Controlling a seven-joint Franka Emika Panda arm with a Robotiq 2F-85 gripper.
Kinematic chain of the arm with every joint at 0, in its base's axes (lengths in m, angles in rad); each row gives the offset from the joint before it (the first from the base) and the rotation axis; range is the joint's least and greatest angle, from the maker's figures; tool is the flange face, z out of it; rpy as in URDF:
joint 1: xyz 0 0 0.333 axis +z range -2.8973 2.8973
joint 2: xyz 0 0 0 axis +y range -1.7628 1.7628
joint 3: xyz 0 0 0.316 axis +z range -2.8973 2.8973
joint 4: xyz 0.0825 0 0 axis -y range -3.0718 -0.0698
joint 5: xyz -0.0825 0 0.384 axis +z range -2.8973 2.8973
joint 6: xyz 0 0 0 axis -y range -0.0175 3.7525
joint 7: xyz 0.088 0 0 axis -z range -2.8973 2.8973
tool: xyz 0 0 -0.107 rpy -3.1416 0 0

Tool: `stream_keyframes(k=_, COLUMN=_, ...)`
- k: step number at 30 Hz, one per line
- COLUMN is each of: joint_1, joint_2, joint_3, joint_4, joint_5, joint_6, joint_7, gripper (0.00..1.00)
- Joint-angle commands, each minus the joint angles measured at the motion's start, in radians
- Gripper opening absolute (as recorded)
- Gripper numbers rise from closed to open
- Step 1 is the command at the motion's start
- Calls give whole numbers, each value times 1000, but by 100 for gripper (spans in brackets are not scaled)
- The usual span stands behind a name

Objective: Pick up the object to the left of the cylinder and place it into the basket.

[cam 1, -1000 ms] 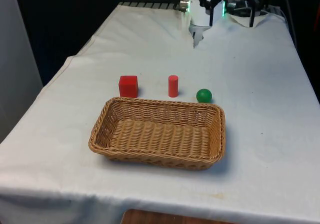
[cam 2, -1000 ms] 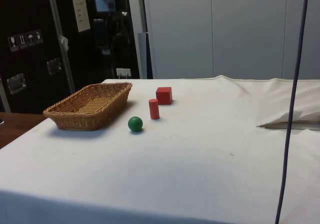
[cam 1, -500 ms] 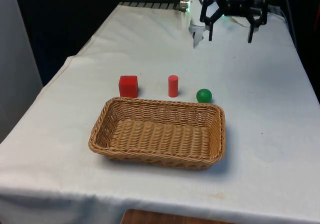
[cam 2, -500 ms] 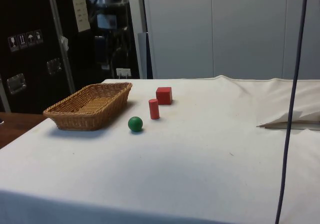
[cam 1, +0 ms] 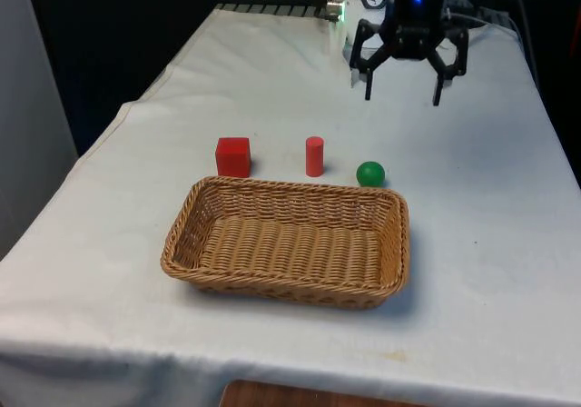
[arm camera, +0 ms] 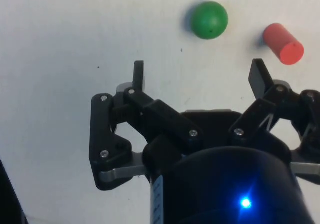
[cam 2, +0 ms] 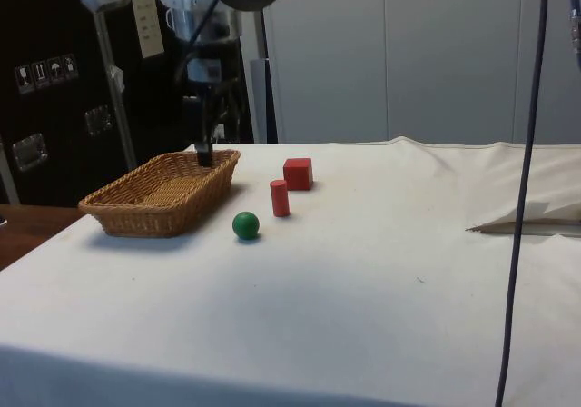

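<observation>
A red cube (cam 1: 233, 156) sits on the white cloth, to the front view's left of an upright red cylinder (cam 1: 314, 156). A green ball (cam 1: 369, 173) lies on the cylinder's other side. All three stand just behind the wicker basket (cam 1: 392, 243), which holds nothing. The side view has the cube (cam 2: 297, 173), cylinder (cam 2: 280, 198), ball (cam 2: 245, 225) and basket (cam 2: 118, 214) too. My gripper (cam 1: 403, 96) hangs open in the air above the table near the green ball. In the wrist view the open gripper (arm camera: 199, 74) looks down on the ball (arm camera: 209, 20) and cylinder (arm camera: 283, 44).
The cloth rises in a fold (cam 2: 526, 218) at the side view's right. A dark cable (cam 2: 525, 189) hangs down in front of that camera. The table's edges drop off at both sides of the front view.
The arm has come almost straight down towards the objects, and it now appears in the side view. Cube, cylinder, ball and basket have not moved.
</observation>
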Motion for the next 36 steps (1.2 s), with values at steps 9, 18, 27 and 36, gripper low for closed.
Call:
stream_keyframes(k=9, joint_1=-10, joint_2=44, joint_3=6, joint_4=-9, joint_5=43, joint_6=50, joint_7=-44, gripper=100)
stream_keyframes(k=18, joint_1=-14, joint_2=82, joint_3=16, joint_4=-8, joint_5=63, joint_6=90, joint_7=-47, gripper=100)
stream_keyframes(k=27, joint_1=-20, joint_2=131, joint_3=21, joint_4=-14, joint_5=129, joint_6=144, joint_7=-91, gripper=100)
stream_keyframes(k=36, joint_1=-22, joint_2=170, joint_3=21, joint_4=-10, joint_5=180, joint_6=161, joint_7=-136, gripper=100)
